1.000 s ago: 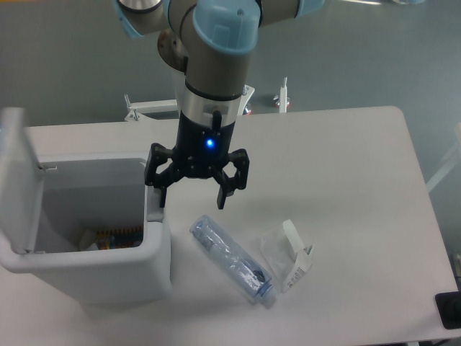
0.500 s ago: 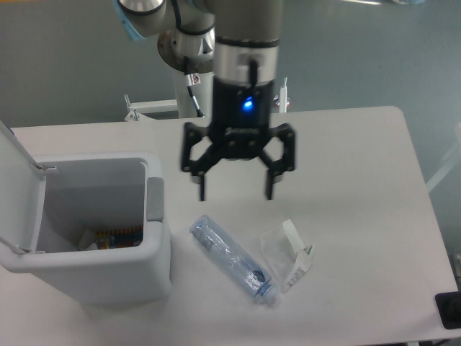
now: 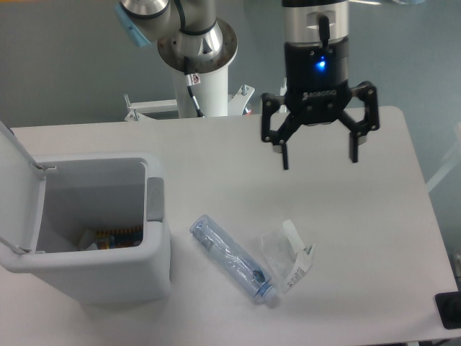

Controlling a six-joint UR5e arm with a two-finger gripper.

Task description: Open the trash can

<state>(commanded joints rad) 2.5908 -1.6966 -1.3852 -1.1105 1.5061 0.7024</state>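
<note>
I saw the trash can (image 3: 108, 270) at the desk's (image 3: 374, 238) left edge, boxy and pale grey, lid (image 3: 14, 187) swung upright, dark tab on its right rim. My gripper (image 3: 319, 153) hung well apart, jaws spread wide, empty.

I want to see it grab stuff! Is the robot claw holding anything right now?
No. The gripper is open and empty, above the table, away from the trash can.

Black fingers (image 3: 284, 155), blue light, silver arm (image 3: 315, 20)
</note>
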